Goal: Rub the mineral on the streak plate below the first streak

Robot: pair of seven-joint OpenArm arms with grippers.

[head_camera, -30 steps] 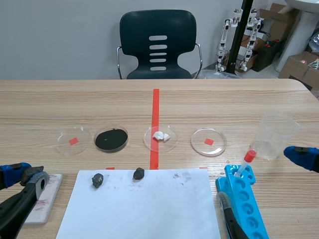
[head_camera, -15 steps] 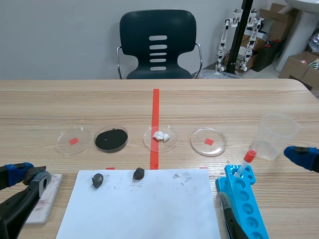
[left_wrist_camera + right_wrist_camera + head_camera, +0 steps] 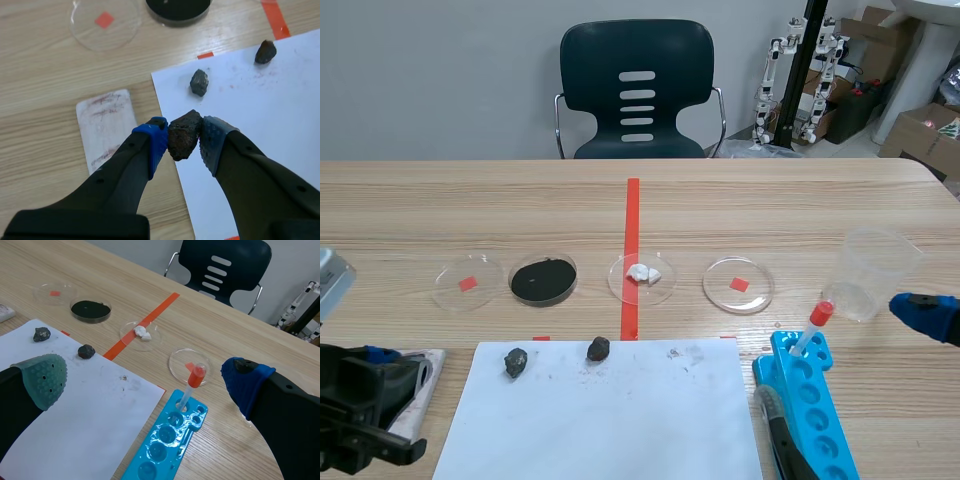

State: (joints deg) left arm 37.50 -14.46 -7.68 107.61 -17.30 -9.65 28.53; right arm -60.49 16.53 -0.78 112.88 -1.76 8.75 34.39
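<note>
In the left wrist view my left gripper (image 3: 184, 136) is shut on a dark, rough mineral (image 3: 183, 134). It hangs just right of the white streak plate (image 3: 106, 127), above the edge of the white paper (image 3: 260, 115). The plate carries reddish streaks at its far end and one nearer the gripper. In the scene view the plate (image 3: 424, 368) lies at the paper's left edge, partly hidden by the left arm, and the held mineral is hidden. My right gripper (image 3: 145, 380) is open over the table's right side with nothing between its fingers.
Two more dark minerals (image 3: 515, 361) (image 3: 598, 348) lie on the paper's far edge. Behind it stands a row of petri dishes, one filled with black powder (image 3: 543, 279). A blue tube rack (image 3: 810, 400) with a red-capped tube (image 3: 814, 326) and a clear beaker (image 3: 875, 270) stand at right.
The left arm has turned its wrist and dropped lower at the front left, now covering more of the streak plate. The right arm has not moved.
</note>
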